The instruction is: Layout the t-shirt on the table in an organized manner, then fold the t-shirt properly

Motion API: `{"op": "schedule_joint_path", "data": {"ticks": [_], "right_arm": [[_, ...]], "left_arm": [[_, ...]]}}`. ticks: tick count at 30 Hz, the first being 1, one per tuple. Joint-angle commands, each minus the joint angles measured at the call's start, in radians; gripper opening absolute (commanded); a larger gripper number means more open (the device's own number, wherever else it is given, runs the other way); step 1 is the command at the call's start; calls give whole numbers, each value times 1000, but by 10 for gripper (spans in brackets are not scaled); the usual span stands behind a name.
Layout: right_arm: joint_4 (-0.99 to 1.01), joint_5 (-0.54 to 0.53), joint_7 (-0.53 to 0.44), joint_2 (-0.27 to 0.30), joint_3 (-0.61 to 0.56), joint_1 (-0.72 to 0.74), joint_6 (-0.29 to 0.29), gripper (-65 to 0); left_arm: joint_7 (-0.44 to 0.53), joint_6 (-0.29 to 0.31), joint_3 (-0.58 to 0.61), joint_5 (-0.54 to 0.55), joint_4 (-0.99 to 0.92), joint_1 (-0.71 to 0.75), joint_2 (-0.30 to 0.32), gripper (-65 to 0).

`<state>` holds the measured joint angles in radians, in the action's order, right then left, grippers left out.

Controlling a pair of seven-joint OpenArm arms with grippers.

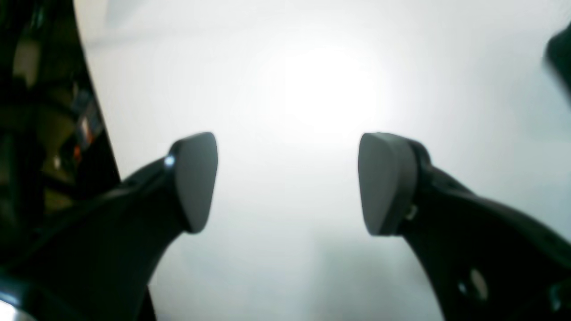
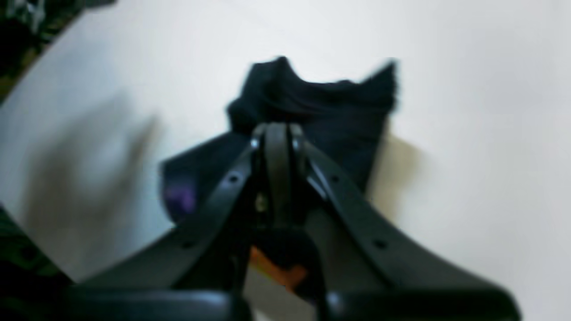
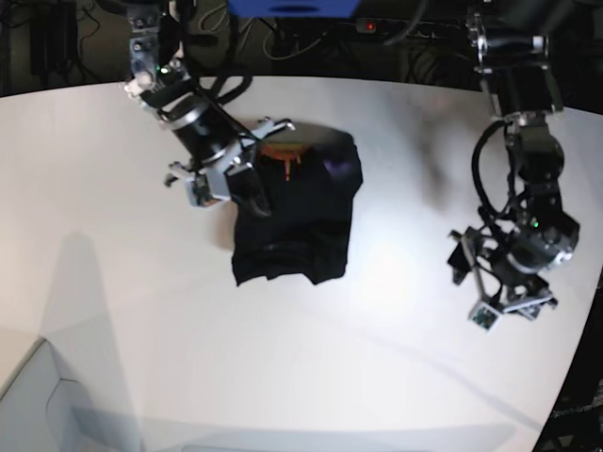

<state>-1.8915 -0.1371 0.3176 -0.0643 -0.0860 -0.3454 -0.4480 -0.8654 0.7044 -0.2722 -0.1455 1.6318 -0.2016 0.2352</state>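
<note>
The right gripper point(image 3: 252, 196) is shut on nothing above the shirt's point(image 3: 300, 231) upper left edge; the shirt lies bunched mid-table point(image 3: 113, 282), print partly showing. A pinch through several layers would drag the whole bundle instead of spreading it, or slip loose. Well right of the shirt, the left gripper point(image 1: 287, 183) hangs released over bare table, too far away to pin the cloth.
</note>
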Motion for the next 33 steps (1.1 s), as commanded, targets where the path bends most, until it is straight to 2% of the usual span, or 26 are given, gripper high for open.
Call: {"op": "schedule_joint_path", "data": {"ticks": [1,8,15,21,26,30,33], "right_arm": [[7,-9,-19,1,-21,15,-4,-650],[234,-9,-34,8,-54,76,-4,-650],[383,-9,-180,34,-57,56,-4,-650],[501,-9,-285,34,-56,49,-4,-650],[445,-9,-337,39,-48,29,-4,-650],[277,-9,-383,44,-2,-31,-4,-650],[148,-9,-390,44,30,-83,-4,-650]], "left_arm": [[2,-6,-35,2,37,14,16,-174],[-5,-6,-209,2,150,198,28,-174],[-5,-6,-306,2,190,294,26,-174],[-5,-6,-332,2,209,336,25,-174],[-5,-6,-332,2,226,354,23,-171],[-5,-6,-350,4,227,368,17,-173],[-5,-6,-384,4,252,379,-15,-174]]}}
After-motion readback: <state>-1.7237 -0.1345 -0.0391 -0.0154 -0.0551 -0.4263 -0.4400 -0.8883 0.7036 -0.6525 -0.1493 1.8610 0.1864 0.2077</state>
